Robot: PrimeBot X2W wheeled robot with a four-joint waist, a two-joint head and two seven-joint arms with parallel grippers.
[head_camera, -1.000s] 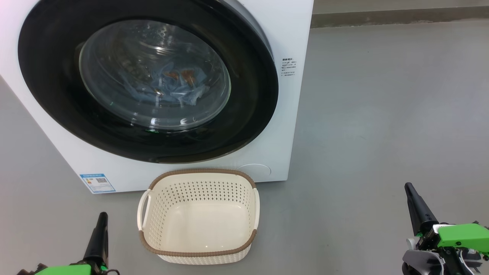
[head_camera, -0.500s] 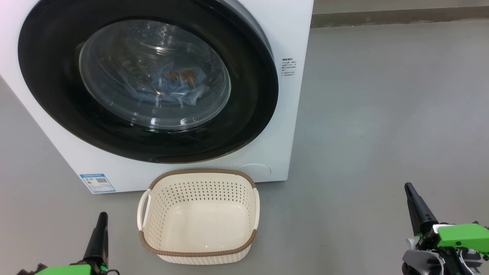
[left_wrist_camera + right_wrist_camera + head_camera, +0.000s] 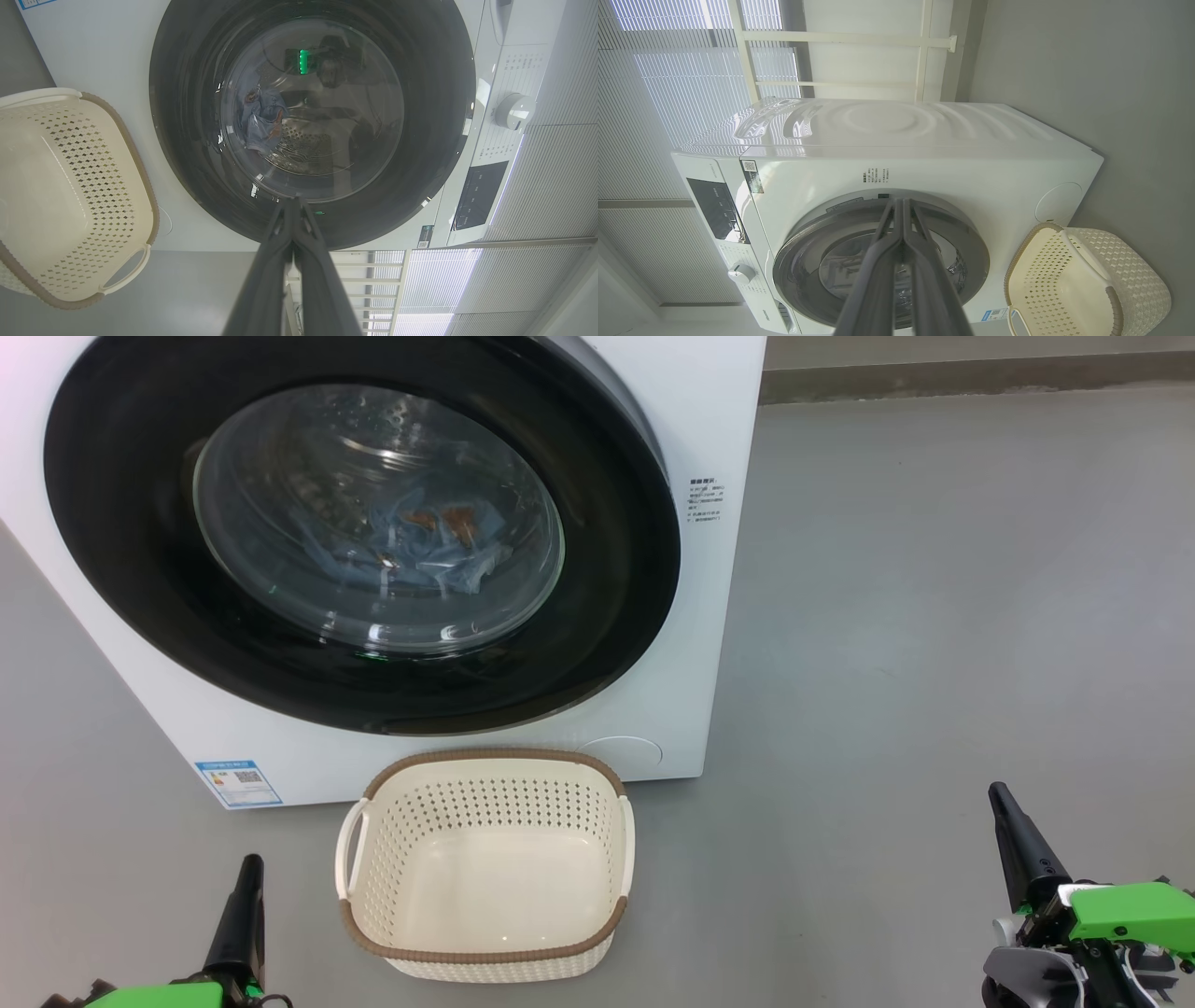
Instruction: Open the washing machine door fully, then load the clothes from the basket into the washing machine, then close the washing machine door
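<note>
**On the grey floor before the washer: fingers shut, laundry behind glass**

At the lower left of your head view, the left gripper [image 3: 249, 863] shows its two dark fingers pressed together into one point, holding nothing. At the lower right, the right gripper [image 3: 999, 791] is pinched to a single tip in the same way, also empty. Both hang over the floor [image 3: 934, 616], well apart from each other and touching nothing.

Between them, nearer your left gripper, the basket [image 3: 485, 756] sits on the floor just in front of the washing machine [image 3: 709, 411]. Its brown rim faces up and its cream bottom is bare. A blue label sticker [image 3: 238, 784] marks the machine's lower front corner, just left of the basket.

The washing machine door [image 3: 140, 569] lies shut against the white front, a glossy black ring around its bulging glass. Through that glass you see the clothes [image 3: 420, 546], light blue fabric with orange-brown prints, lying in the steel drum.

In your left wrist view the closed fingertips line up against the door's black ring, with the white control knob [image 3: 514, 109] off to one side.
</note>
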